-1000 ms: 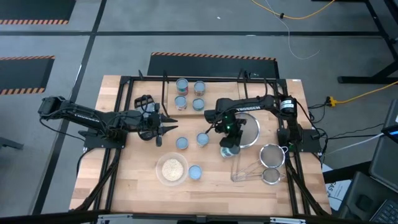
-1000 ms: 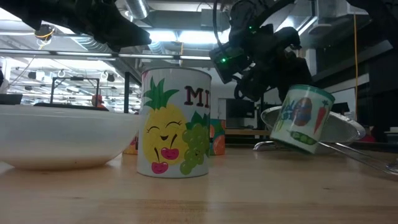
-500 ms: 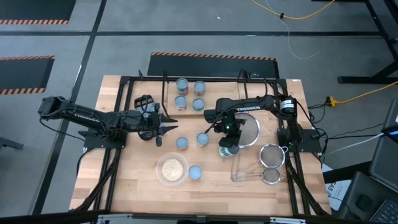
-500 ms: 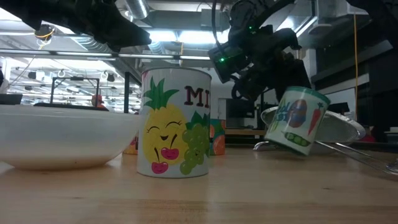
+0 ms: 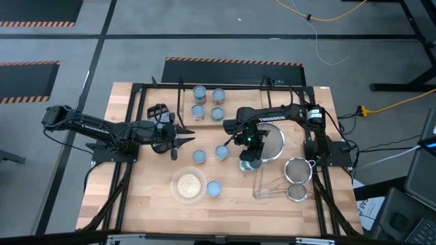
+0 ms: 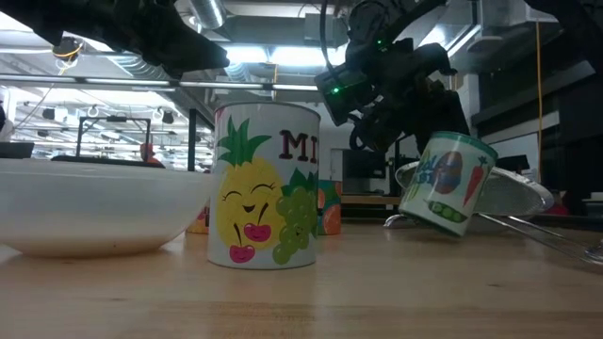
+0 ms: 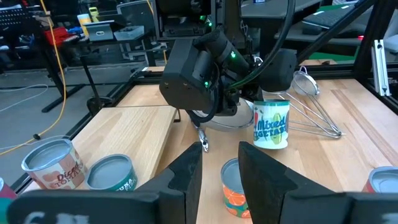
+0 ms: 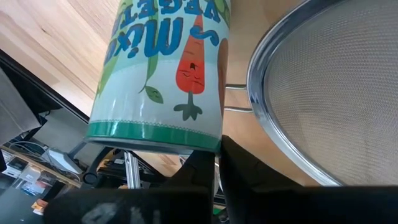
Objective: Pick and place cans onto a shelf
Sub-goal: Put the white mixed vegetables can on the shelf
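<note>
table [image 5: 272,204]: clear bowl [image 5: 188,185] w/ pale grains [image 5: 189,184].

The green-rimmed can [image 7: 272,125] reads "Mixed"; the pineapple can [image 6: 266,185] "MI".

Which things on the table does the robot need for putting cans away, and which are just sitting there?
For the job:
- mixed-vegetable can, tilted, gripped by the right gripper
- pineapple can
- cans on the shelf
- shelf
- left gripper, open, waiting

Just lying about:
- bowl of grains
- big strainer
- small strainers
</note>
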### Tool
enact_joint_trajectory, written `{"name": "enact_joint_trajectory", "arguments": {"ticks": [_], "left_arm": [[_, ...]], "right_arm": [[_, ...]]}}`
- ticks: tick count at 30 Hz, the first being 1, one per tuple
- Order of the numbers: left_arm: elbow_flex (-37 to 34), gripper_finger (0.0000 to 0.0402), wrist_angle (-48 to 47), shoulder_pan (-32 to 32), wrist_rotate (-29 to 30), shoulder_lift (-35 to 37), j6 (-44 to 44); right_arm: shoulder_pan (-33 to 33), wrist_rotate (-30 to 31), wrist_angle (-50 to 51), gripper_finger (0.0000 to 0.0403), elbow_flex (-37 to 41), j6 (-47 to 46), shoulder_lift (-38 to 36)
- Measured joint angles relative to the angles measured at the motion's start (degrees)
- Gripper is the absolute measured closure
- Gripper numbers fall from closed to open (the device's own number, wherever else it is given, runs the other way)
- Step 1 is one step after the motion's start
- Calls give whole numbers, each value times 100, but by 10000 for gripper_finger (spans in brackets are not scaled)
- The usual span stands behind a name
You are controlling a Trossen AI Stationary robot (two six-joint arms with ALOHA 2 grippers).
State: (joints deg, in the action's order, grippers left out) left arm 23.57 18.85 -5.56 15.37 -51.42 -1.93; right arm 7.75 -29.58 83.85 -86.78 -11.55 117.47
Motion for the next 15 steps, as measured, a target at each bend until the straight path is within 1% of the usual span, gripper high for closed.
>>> {"name": "enact_joint_trajectory", "arguments": {"ticks": [6,10,13,15], "left_arm": [[0,304,0,0,1,0,0],[0,304,-12,0,1,0,-1],[0,304,-15,0,1,0,-1],[0,304,-15,2,1,0,0]], "right_arm": [[0,0,2,379,0,145,0],[0,13,-28,349,-1,150,0],[-2,161,-93,323,-2,138,0],[-2,218,-138,314,-2,149,0]]}}
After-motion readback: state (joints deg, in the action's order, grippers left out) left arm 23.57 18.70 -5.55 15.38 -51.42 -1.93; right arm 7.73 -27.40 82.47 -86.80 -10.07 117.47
